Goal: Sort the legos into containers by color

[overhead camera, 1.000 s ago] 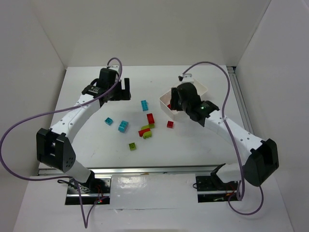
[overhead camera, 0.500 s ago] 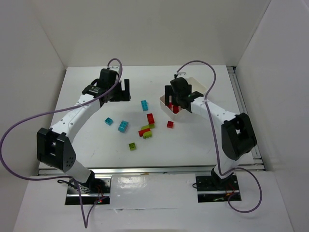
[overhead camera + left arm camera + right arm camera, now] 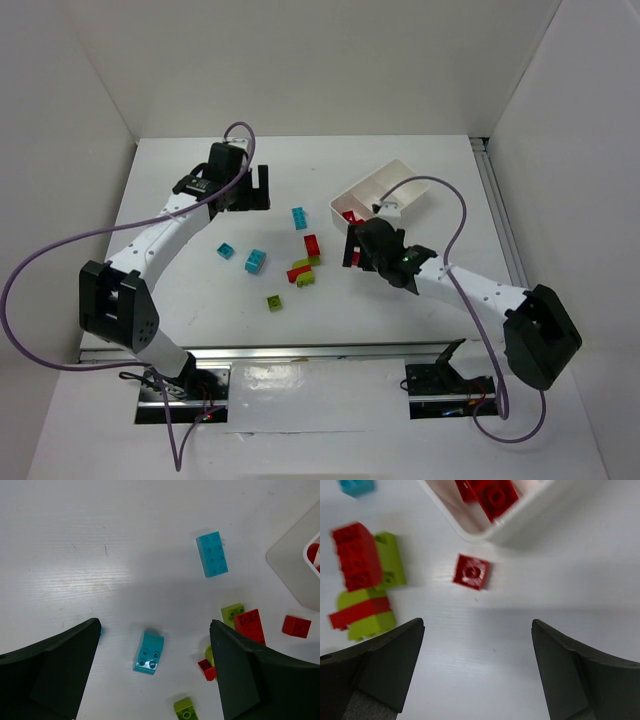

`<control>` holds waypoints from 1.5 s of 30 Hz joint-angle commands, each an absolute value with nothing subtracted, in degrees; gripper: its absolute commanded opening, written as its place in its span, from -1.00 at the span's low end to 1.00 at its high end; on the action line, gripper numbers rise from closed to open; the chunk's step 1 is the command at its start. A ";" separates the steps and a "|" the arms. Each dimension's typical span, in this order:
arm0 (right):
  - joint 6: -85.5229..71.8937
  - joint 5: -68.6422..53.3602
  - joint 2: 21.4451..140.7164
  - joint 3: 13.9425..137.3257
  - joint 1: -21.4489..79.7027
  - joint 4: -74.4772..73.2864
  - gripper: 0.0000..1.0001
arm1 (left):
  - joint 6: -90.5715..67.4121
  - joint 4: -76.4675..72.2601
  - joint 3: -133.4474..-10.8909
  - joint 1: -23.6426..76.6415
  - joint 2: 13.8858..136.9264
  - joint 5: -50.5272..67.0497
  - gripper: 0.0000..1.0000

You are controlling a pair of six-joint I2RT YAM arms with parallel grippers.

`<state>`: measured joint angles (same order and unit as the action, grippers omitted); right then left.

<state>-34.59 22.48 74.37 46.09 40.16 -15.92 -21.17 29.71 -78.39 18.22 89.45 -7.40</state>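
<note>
Brick point(image 3: 471, 571), red, just beside tray rim point(image 3: 520, 517), under spread right hand point(image 3: 477, 627); left hand point(image 3: 155, 625) spread.

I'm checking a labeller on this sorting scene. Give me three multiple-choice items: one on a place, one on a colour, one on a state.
1. The small square red brick lies: A in the tray; B on the table beside the tray; C between the right fingers.
2. Bricks in the tray are: A cyan; B lime; C red.
3. The right fingers are: A open, empty; B shut on a brick; C shut on the tray.
B, it lies outside the wall; C, only red shows inside; A, wide gap, nothing held.
</note>
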 commanded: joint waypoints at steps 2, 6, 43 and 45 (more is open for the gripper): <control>-43.24 26.54 76.46 41.67 41.57 -8.72 0.91 | -20.92 29.53 -80.51 18.46 89.74 -7.38 1.00; -42.63 28.56 80.94 41.66 41.57 -3.52 0.86 | -20.92 29.53 -80.51 18.46 89.74 -7.38 1.00; -31.40 34.72 72.94 54.13 40.70 -14.06 -0.50 | -19.86 28.48 -79.98 18.46 89.74 -9.05 1.00; -29.63 33.50 76.80 57.11 38.51 -12.05 -0.50 | -19.86 28.48 -80.51 18.46 89.74 -9.05 1.00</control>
<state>-33.78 31.99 73.17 53.32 40.80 -11.66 -20.95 29.58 -78.39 18.22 89.78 -8.34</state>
